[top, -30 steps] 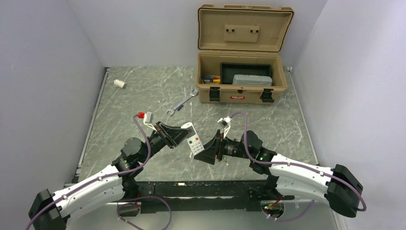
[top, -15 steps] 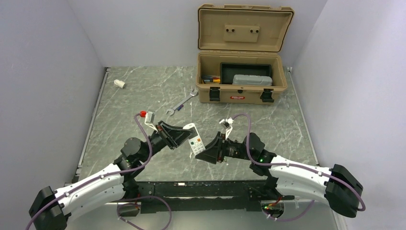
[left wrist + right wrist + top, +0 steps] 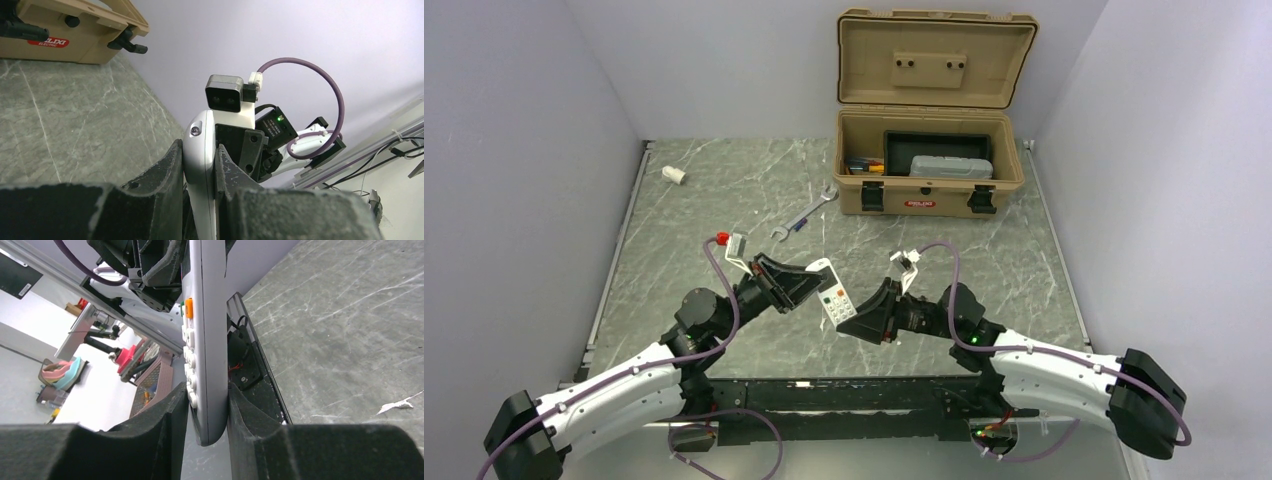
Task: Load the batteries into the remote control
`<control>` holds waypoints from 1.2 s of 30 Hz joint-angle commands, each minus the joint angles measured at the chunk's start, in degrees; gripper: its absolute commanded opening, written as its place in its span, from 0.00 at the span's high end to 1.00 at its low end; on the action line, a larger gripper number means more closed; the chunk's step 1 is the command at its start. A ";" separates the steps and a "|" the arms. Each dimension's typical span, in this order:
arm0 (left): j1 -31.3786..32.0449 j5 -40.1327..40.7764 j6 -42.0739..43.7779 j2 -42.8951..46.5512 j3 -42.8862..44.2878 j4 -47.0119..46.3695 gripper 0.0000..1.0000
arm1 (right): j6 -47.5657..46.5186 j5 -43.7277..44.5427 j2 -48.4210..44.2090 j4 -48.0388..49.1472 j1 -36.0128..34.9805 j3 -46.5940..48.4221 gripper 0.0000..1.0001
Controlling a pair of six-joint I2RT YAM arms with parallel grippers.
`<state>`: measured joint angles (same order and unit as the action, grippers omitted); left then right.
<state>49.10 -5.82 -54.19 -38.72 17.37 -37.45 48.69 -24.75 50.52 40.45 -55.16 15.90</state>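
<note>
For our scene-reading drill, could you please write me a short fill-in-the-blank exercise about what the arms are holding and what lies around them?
1. The left tool and the right tool each grip the white ____ control.
2. The lid of the tan toolbox stands ____.
3. A silver ____ lies on the table in front of the toolbox.

Missing words: remote; open; wrench.
</note>
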 commanded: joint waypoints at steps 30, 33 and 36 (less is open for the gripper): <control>-0.20 19.63 -4.54 -2.20 33.63 63.52 0.01 | -34.28 44.04 -3.05 -36.77 -9.16 17.30 1.00; -0.17 19.45 -5.36 -5.47 37.69 67.02 0.01 | -39.58 57.34 -0.32 -36.34 -16.22 19.10 1.00; -0.17 18.51 -5.42 -10.07 42.21 70.53 0.01 | -44.26 71.60 4.13 -35.01 -22.57 21.35 1.00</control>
<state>48.99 11.92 -58.33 -43.90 53.91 24.86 13.74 25.15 50.96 4.54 -71.68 32.60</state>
